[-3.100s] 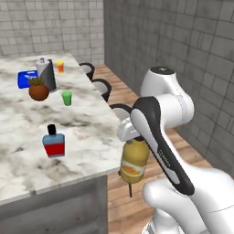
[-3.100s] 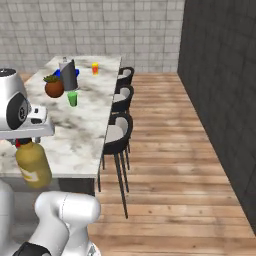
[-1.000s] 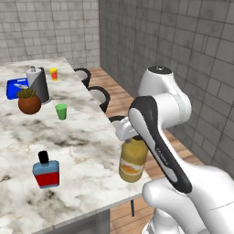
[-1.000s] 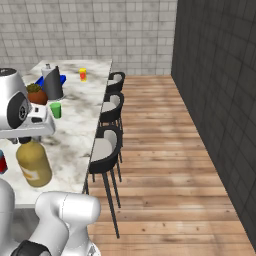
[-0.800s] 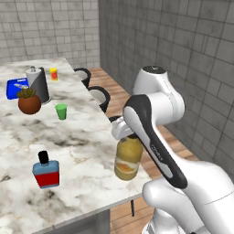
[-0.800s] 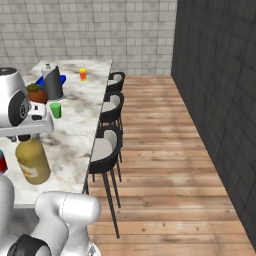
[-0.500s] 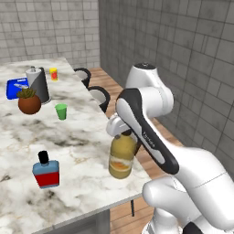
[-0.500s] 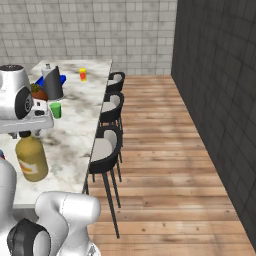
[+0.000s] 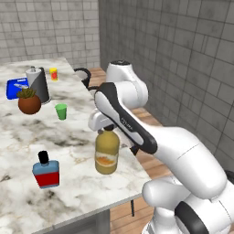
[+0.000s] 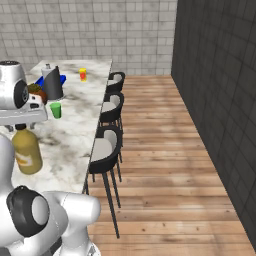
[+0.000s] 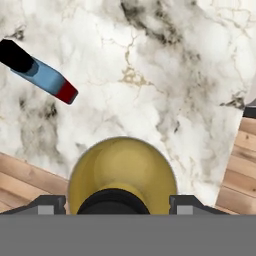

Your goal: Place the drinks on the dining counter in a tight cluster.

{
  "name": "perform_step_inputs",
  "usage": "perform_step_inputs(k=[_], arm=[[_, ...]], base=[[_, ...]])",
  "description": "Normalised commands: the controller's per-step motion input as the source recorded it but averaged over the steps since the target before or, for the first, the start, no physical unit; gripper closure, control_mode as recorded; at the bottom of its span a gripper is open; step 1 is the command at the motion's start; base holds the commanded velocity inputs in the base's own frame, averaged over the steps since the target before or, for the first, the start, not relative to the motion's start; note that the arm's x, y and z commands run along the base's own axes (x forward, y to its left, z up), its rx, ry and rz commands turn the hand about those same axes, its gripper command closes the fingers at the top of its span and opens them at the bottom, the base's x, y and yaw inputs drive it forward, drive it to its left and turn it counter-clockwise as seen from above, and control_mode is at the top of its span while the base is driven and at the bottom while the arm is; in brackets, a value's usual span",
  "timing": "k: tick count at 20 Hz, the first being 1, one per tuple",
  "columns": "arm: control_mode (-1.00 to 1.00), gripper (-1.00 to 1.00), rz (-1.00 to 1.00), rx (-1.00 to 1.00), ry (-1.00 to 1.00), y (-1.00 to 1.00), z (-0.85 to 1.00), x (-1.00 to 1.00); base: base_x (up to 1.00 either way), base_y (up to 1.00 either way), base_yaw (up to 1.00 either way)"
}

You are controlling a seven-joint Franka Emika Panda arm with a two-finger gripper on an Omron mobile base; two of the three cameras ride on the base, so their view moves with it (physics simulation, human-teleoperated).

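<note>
We've got our two-finger gripper (image 11: 119,201) clamped around the neck of the tall amber black-capped bottle (image 9: 107,152), hanging below it over the white marble dining counter (image 9: 75,155).

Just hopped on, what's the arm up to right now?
The white arm's gripper is clamped on the neck of the tall amber black-capped bottle, carrying it upright above the white marble dining counter, near its edge. The squat blue flask with the red label and black cap stands on the counter to the amber bottle's left, apart from it. From these views I cannot tell whether the amber bottle has touched down.
</note>
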Motion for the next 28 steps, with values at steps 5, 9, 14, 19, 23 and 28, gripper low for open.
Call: perform_step_inputs(k=[5, 9, 14, 19, 23, 28], arm=[[-1.00, 1.00, 0.00, -0.03, 0.04, 0.24, -0.09, 0.00], [-1.00, 1.00, 0.00, -0.05, -0.01, 0.38, -0.17, 0.00], [-1.00, 1.00, 0.00, -0.05, -0.09, 0.34, -0.20, 0.08], [-1.00, 1.00, -0.03, -0.02, 0.00, 0.08, -0.23, 0.49], [-1.00, 1.00, -0.03, 0.00, 0.02, 0.07, -0.05, 0.49], [-1.00, 1.00, 0.00, 0.00, 0.08, 0.06, 0.00, 0.08]], base=[[0.00, 0.00, 0.00], [0.00, 0.00, 0.00], [0.00, 0.00, 0.00], [0.00, 0.00, 0.00], [0.00, 0.00, 0.00], [0.00, 0.00, 0.00]])
